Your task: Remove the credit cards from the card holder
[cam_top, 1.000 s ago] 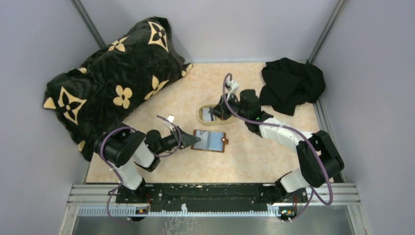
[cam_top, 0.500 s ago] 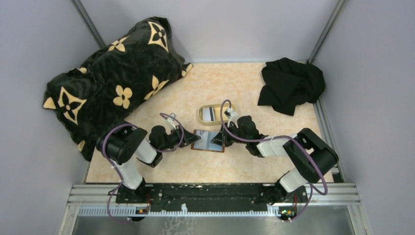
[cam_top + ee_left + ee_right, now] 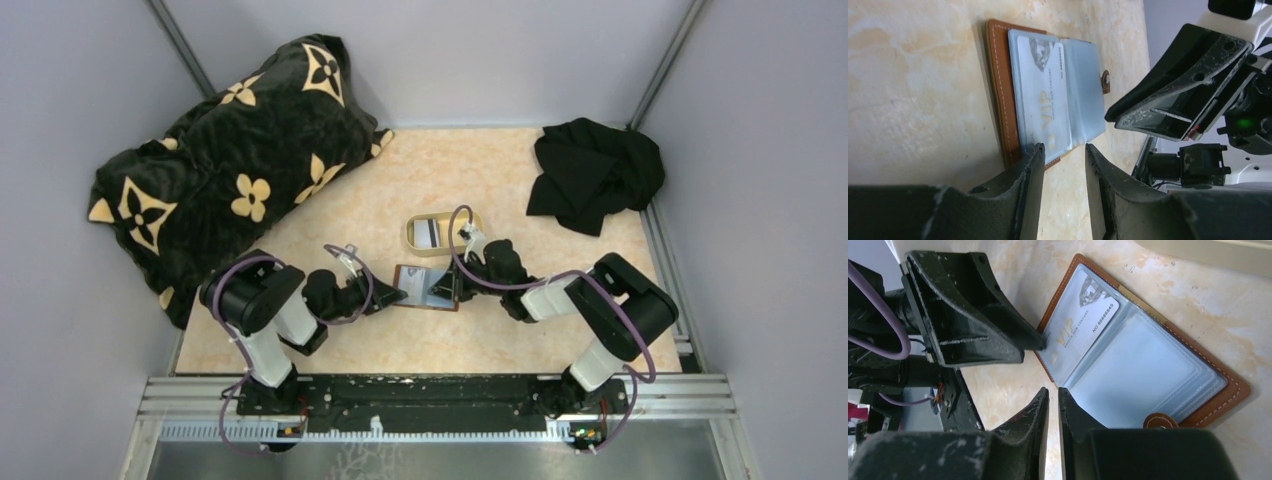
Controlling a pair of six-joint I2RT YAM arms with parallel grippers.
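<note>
Cards such as the VIP card (image 3: 1079, 329) look stiff, thin and slick, sleeved in the open card holder (image 3: 427, 287) on the table. We'd pinch an exposed edge. The left gripper (image 3: 1064, 148) is slightly parted at the holder's edge and the right gripper (image 3: 1054, 392) is almost closed. Both are empty.

Card holder (image 3: 428, 287) on table (image 3: 480, 170); tray (image 3: 409, 236) just behind; pillow (image 3: 230, 160) far-left; cloth (image 3: 595, 175) far-right

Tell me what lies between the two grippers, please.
The open card holder, a pale VIP card in its sleeve, lies between left gripper and right gripper; the top external view shows this.
</note>
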